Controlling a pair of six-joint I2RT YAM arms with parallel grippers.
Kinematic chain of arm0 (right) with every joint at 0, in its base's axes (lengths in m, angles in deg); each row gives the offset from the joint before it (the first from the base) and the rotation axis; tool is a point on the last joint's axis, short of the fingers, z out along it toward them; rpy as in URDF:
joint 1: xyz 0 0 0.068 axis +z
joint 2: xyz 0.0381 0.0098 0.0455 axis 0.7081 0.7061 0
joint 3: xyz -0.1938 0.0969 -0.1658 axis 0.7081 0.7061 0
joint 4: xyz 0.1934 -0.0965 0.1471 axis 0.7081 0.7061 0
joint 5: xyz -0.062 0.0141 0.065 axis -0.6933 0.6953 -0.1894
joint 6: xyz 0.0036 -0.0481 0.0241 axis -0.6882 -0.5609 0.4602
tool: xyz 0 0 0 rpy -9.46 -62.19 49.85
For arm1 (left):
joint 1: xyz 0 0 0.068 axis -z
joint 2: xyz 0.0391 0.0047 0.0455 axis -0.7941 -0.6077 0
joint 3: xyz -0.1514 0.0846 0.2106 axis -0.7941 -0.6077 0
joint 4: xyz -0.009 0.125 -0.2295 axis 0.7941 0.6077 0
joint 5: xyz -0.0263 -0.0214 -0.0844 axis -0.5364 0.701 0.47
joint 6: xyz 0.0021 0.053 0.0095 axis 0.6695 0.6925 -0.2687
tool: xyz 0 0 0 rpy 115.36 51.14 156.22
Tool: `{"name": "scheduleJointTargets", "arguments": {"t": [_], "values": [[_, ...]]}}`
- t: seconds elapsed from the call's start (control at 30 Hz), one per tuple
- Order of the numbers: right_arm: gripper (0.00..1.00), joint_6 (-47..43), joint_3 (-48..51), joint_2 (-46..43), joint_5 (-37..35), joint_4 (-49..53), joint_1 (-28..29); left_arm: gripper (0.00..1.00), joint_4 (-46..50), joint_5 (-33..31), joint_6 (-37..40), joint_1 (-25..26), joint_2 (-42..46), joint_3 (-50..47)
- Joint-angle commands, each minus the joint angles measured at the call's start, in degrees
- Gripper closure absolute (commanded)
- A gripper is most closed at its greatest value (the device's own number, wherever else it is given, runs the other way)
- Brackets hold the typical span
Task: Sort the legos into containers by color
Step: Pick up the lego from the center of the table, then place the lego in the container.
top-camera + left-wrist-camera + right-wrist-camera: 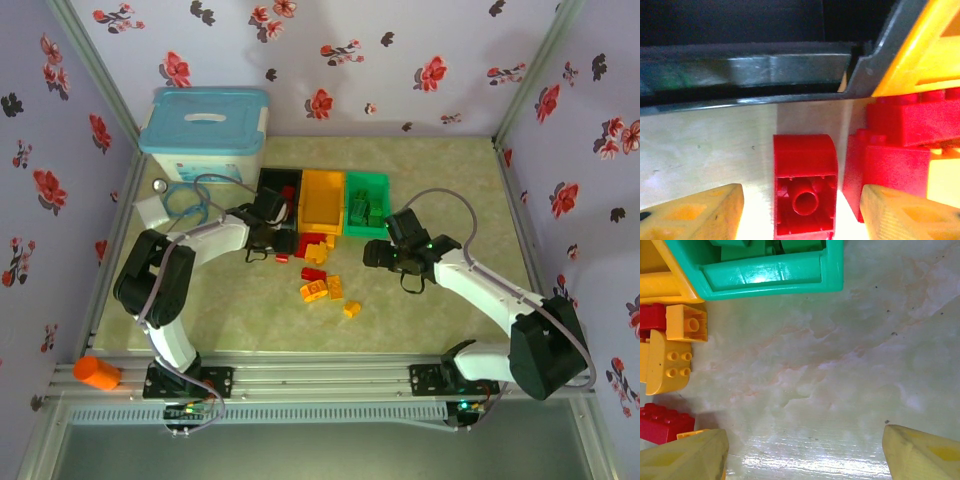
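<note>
A red lego [805, 185] lies on its side on the table, hollow underside toward the camera, in front of the black container [765, 70]. My left gripper [802, 216] is open and straddles it, with a gap on each side. Two more red legos [910, 120] lie to its right, under the corner of the orange-yellow container [925, 55]. From above, the left gripper [268, 238] is by the black container [278, 190]. My right gripper [805, 455] is open over bare table, just below the green container [775, 275], which holds green legos. Yellow legos [685, 322] and red legos [665, 422] lie at its left.
A white box with a light-blue lid [205, 125] stands at the back left, with a cable loop [185, 200] beside it. An orange cylinder [97, 373] lies on the front rail. Loose red and yellow legos [320, 288] are scattered between the arms.
</note>
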Motion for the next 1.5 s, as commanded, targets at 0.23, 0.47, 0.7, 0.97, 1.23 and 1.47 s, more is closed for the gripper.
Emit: {"name": "scheduleJointTargets", "arguments": {"t": [0.23,0.47,0.7,0.97,1.23,1.47], "values": [[0.19,1.0,0.3,-0.7,-0.8,-0.7,0.4,0.37,2.6,-1.3,0.1,-0.8,0.3,-5.0],[0.20,1.1,0.3,-0.9,-0.7,-0.5,0.4,0.39,3.3,-1.2,0.9,-0.8,-0.4,-3.4],[0.20,1.3,1.1,-2.2,-1.0,-0.3,0.4,0.57,4.7,-2.0,1.4,-0.8,0.0,-2.6],[0.21,1.6,1.5,-2.0,-0.6,-1.2,0.3,0.68,6.4,-2.7,0.7,-0.2,4.8,-3.9],[0.23,2.2,2.2,-1.8,0.2,-2.2,0.5,0.70,10.1,-4.8,1.8,-1.6,7.9,3.4],[0.23,3.0,3.5,-2.9,0.2,-2.2,1.2,0.70,12.7,-4.6,2.8,-3.7,0.8,14.8]]}}
